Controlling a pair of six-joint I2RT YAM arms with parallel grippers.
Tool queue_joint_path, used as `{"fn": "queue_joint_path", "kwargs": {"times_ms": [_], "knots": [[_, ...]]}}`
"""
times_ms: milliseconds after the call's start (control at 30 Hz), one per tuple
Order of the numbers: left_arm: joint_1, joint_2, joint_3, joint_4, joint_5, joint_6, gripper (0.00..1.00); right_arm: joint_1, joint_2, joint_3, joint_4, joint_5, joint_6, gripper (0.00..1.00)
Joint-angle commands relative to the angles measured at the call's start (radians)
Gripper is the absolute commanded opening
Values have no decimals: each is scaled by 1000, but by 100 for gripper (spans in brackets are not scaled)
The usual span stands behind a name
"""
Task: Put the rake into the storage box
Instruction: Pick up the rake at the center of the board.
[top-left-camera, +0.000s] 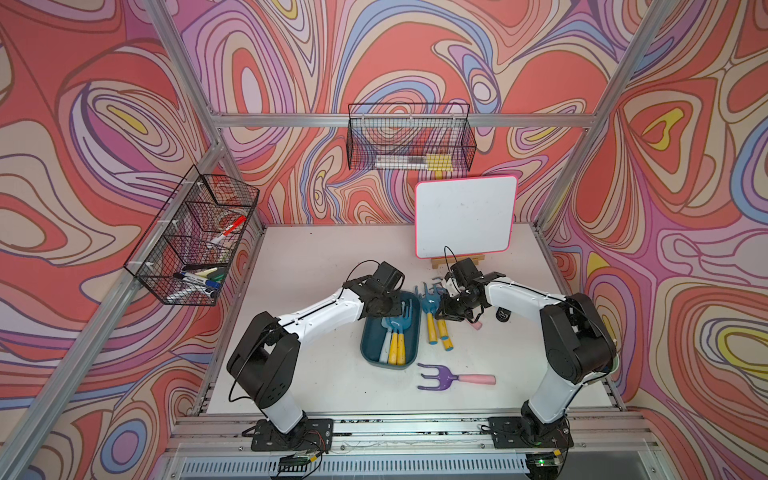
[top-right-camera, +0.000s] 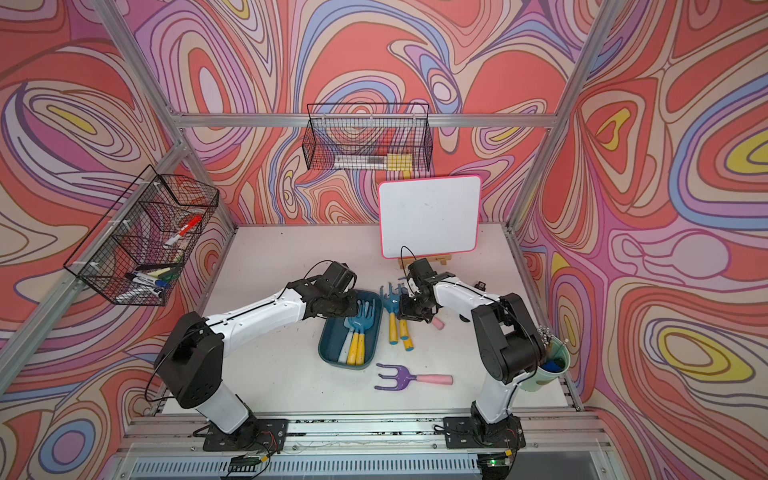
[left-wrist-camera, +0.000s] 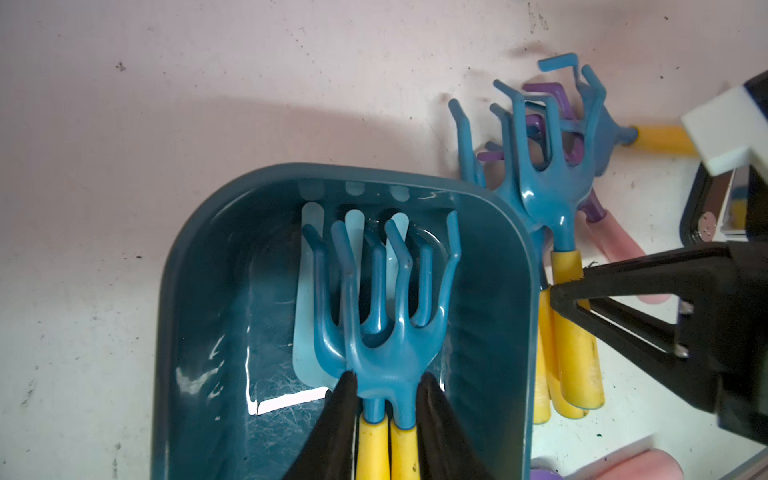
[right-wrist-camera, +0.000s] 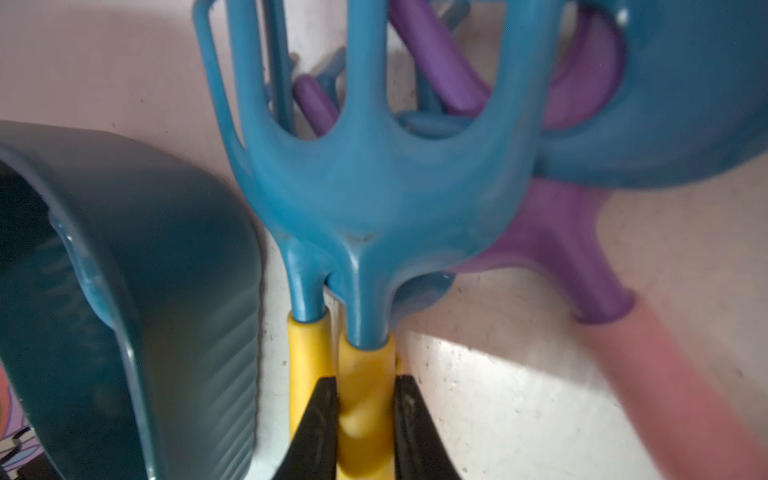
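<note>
Swirl-patterned walls close in the white surface (top-left-camera: 316, 257), and from my station I see both arms reaching inward, elbows bent outward. My left arm (top-left-camera: 320, 316) hangs over the far end of the storage box (top-left-camera: 386, 366), the left tool (left-wrist-camera: 386, 376) pointing down with its fingers straddling the necks of two boxed rakes (left-wrist-camera: 386, 332); whether it presses them I cannot tell. My right arm (top-left-camera: 519, 299) folds low just beside the box, the right tool (right-wrist-camera: 365, 380) clenched on the yellow handle of a blue rake (right-wrist-camera: 374, 199), which is outside the box, just beside its wall. Counting: two blue rakes plus one pale blue flat piece (left-wrist-camera: 305, 345) inside the box; four blue rakes in the pile (top-left-camera: 432, 303), the gripped one included, with one pink-handled purple rake (right-wrist-camera: 552, 241) beneath; a second purple rake (top-left-camera: 455, 378) alone nearer the front.
</note>
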Motion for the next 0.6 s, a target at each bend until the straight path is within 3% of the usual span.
{"fn": "queue_joint_path", "kwargs": {"times_ms": [0,267,567], "knots": [[-26,33,35,13,48,53,30,-1,-55,-15,-13,58,-1,8],[-43,42,27,194,280,81,42,-1,-149,36,-2,18,20,7],[-43,67,17,383,492,60,45,-3,-157,61,81,-63,47,8]]}}
